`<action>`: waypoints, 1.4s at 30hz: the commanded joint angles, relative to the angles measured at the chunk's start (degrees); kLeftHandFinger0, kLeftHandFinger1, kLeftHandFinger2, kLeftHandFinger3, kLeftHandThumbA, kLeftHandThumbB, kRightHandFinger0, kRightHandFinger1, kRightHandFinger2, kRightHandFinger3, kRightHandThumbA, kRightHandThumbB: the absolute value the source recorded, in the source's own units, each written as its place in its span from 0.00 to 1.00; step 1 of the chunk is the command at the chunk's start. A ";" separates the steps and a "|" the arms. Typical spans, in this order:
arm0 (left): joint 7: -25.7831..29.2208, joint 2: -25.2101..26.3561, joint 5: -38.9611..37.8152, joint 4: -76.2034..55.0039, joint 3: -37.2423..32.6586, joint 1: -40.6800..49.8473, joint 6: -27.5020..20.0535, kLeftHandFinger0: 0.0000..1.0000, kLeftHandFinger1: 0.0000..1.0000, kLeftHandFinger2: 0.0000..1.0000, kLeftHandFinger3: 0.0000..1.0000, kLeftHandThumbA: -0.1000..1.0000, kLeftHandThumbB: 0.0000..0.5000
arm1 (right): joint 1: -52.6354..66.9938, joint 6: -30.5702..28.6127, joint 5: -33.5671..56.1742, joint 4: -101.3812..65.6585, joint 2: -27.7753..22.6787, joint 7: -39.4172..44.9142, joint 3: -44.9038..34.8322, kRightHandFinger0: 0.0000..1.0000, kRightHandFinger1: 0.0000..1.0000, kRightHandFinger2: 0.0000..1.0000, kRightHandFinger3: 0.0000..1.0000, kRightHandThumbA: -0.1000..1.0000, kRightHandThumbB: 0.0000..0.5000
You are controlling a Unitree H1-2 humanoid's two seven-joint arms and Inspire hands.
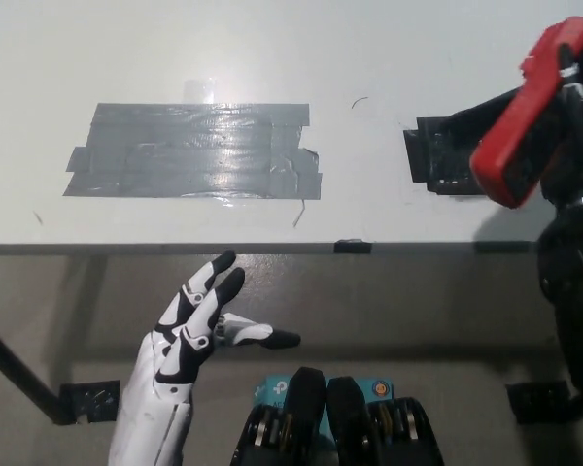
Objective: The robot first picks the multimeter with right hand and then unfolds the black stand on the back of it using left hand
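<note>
Now right hand [575, 146] clamped on red multimeter [530, 121], long axis tilted upper-right, left hand [199, 325] fingers apart.

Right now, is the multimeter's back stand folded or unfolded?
Unfolded: the black stand juts away from the red multimeter, held by the right hand above the table. The left hand hangs open below.

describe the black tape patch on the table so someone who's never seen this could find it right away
On the white table, go to the right side near the front edge, just left of the red multimeter held in the black right hand. The black patch lies there, small and squarish. Its neighbour, the grey tape patch, is far wider, shiny, and lies to the left.
</note>
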 commanded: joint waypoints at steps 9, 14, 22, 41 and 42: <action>1.05 -0.97 -0.46 -0.30 -1.65 2.03 -2.55 1.00 0.48 0.50 1.00 1.00 0.76 | -35.48 -1.34 -28.87 43.00 -7.48 26.27 21.63 0.00 0.41 0.85 0.85 0.00 0.30; 0.44 -1.33 -0.29 -0.27 -1.45 1.73 -2.55 1.00 0.47 0.51 1.00 1.00 0.76 | -36.74 -0.78 -29.79 48.18 -6.47 32.70 26.10 0.00 0.41 0.80 0.78 0.00 0.31; 1.52 -0.91 0.26 0.11 -1.74 0.95 -2.55 1.00 0.46 0.48 1.00 1.00 0.70 | -39.77 6.03 -33.25 54.91 -6.05 51.17 35.30 0.00 0.51 0.85 0.88 0.00 0.40; 1.07 -0.83 0.72 0.99 -2.25 -0.66 -2.55 1.00 0.41 0.36 1.00 0.98 0.60 | -43.81 0.12 -47.40 64.30 -7.29 70.28 54.37 1.00 1.00 1.00 1.00 0.90 0.94; 0.95 -0.90 0.73 0.97 -2.21 -0.60 -2.55 1.00 0.41 0.36 1.00 0.98 0.60 | -43.84 0.03 -47.26 64.19 -7.30 70.31 54.35 1.00 1.00 1.00 1.00 0.91 0.94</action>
